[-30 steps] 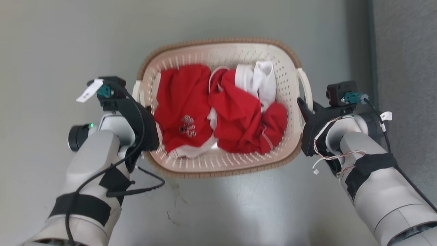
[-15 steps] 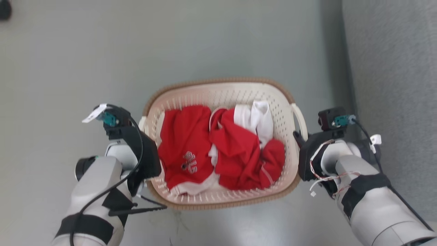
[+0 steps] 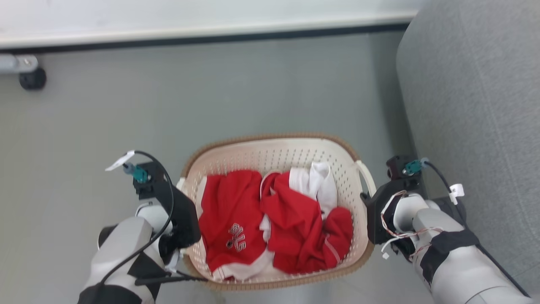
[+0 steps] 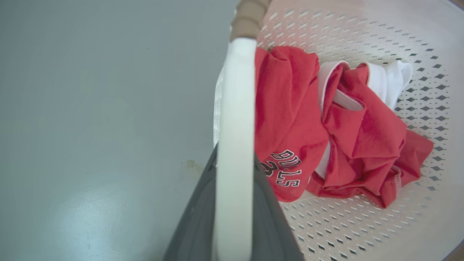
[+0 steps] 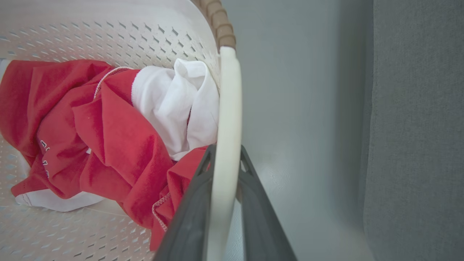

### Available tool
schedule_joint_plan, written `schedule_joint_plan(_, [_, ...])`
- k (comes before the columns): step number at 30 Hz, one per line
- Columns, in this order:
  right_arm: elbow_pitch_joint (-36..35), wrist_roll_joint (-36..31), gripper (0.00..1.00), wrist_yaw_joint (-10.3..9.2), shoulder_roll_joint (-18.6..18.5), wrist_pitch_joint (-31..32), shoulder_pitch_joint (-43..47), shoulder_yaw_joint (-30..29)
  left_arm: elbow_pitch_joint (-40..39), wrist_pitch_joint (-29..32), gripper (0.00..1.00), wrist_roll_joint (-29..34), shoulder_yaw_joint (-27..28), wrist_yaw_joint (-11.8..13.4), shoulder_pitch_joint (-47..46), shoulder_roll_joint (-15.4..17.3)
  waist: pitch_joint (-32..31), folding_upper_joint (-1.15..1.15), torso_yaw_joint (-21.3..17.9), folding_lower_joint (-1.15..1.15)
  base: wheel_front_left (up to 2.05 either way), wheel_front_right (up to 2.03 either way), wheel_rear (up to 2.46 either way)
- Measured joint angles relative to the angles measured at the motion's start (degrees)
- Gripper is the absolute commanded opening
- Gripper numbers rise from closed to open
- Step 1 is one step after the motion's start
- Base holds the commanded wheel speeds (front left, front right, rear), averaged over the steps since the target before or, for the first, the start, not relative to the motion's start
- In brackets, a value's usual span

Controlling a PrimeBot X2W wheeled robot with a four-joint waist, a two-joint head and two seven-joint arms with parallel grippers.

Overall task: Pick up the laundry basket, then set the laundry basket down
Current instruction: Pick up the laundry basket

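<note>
Cream-white perforated plastic laundry basket (image 3: 270,154), frame ctr — I'd judge it stiff, light; left gripper (image 4: 235,170) & right gripper (image 5: 225,159) fingers clamp its white side handles (image 4: 235,90).

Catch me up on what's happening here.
A two-armed robot grips the laundry basket by both side handles: left tool shut on one, right tool on the other. Red and white clothes lie inside. Grey floor is beneath; the basket is lifted off it.
</note>
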Motion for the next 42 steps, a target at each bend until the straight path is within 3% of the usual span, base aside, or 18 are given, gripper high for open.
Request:
schedule_joint_plan(26, [0.31, 6.27, 0.00, 0.00, 0.40, 12.65, 5.34, 1.76, 0.64, 7.64, 0.00, -2.56, 0.47, 0.00, 6.94, -0.07, -15.63, -0.01, -0.13, 0.01, 0.00, 0.00, 0.00])
schedule_joint_plan(42, [0.20, 9.60, 0.00, 0.00, 0.38, 16.79, 6.92, 2.20, 0.86, 9.44, 0.00, -3.75, 0.56, 0.00, 9.28, -0.01, -19.66, 0.00, -0.02, 0.01, 0.00, 0.00, 0.00])
